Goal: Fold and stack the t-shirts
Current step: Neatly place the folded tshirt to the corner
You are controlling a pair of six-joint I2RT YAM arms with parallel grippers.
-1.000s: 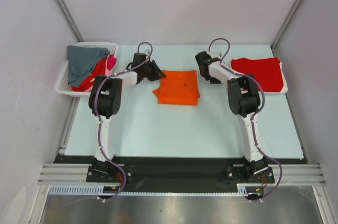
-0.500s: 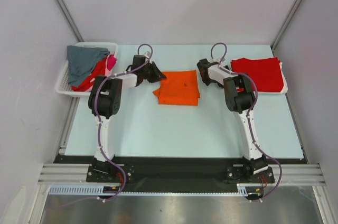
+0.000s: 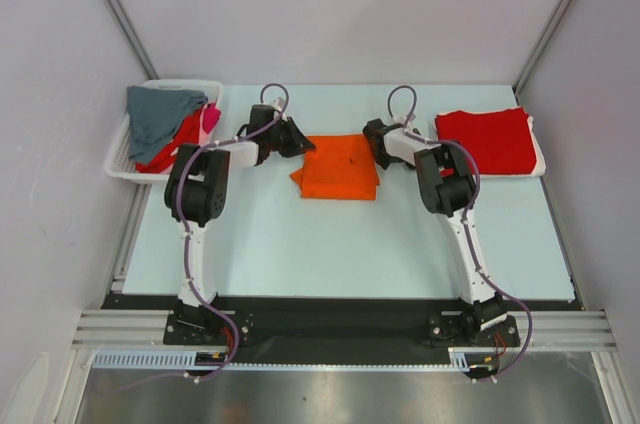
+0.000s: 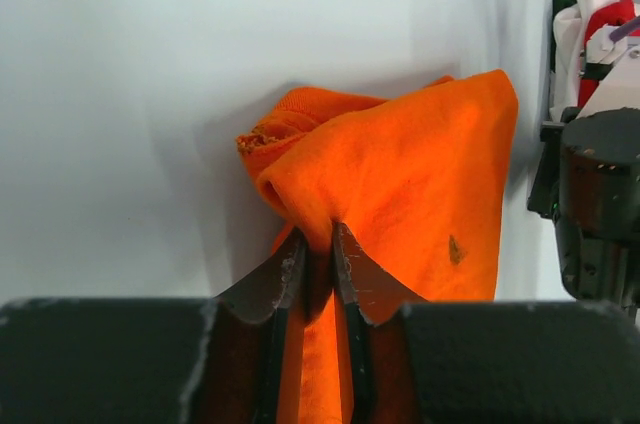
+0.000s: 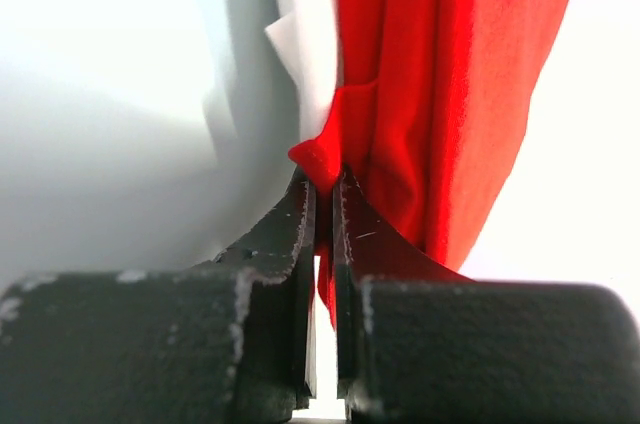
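The folded orange t-shirt (image 3: 338, 166) lies at the middle of the table. My left gripper (image 3: 303, 141) is shut on its left edge; in the left wrist view the jaws (image 4: 318, 244) pinch a raised fold of the orange cloth (image 4: 420, 174). At the folded red t-shirt's left edge my right gripper (image 3: 372, 139) is shut too. The right wrist view shows its jaws (image 5: 322, 184) closed on a fold of red cloth (image 5: 440, 74). The folded red t-shirt (image 3: 488, 138) lies at the far right.
A white mesh basket (image 3: 118, 166) at the far left holds a grey t-shirt (image 3: 160, 114), a red one (image 3: 175, 146) and a pink one (image 3: 210, 120). The folded red t-shirt rests on a white sheet (image 3: 540, 166). Side walls stand close on both sides.
My right gripper moved slightly right to the folded red t-shirt's left edge and shut on it. The left gripper kept its grip and place.
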